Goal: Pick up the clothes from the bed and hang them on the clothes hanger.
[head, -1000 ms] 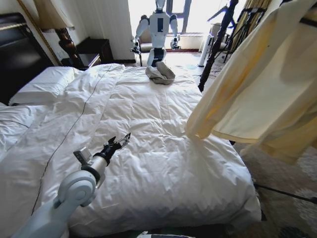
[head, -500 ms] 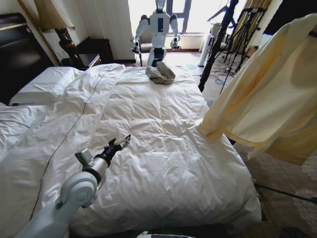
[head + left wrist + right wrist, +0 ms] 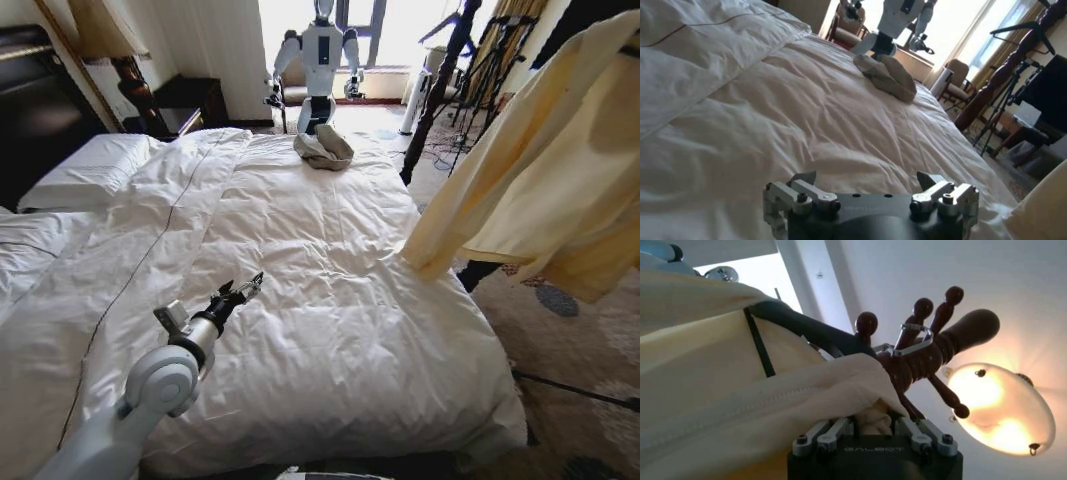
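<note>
The bed [image 3: 330,290] takes up most of the room in front of the robot, its white quilted duvet rumpled and a white pillow [image 3: 85,170] lying near the dark headboard. A dark turned coat stand stands at the far right corner.

The clothes [image 3: 540,190], a pale cream-yellow shirt, are off the bed and hang in the air to the right of it, one sleeve trailing down toward the mattress edge without lying on it. From the right wrist view, the shirt [image 3: 740,390] drapes over the clothes hanger [image 3: 813,332], whose black arm shows at the shoulder and whose thin metal hook sits among the pegs of the wooden coat stand [image 3: 933,345]. The right gripper [image 3: 873,427] is pinched closed on a fold of the shirt just below the stand's top.

A small grey-beige cloth bundle [image 3: 323,148] lies at the far end of the duvet, with a white humanoid robot [image 3: 318,60] standing beyond it by the window.

The left gripper [image 3: 240,290] hovers low over the near part of the duvet, its fingers [image 3: 803,178] spread apart and holding nothing.
</note>
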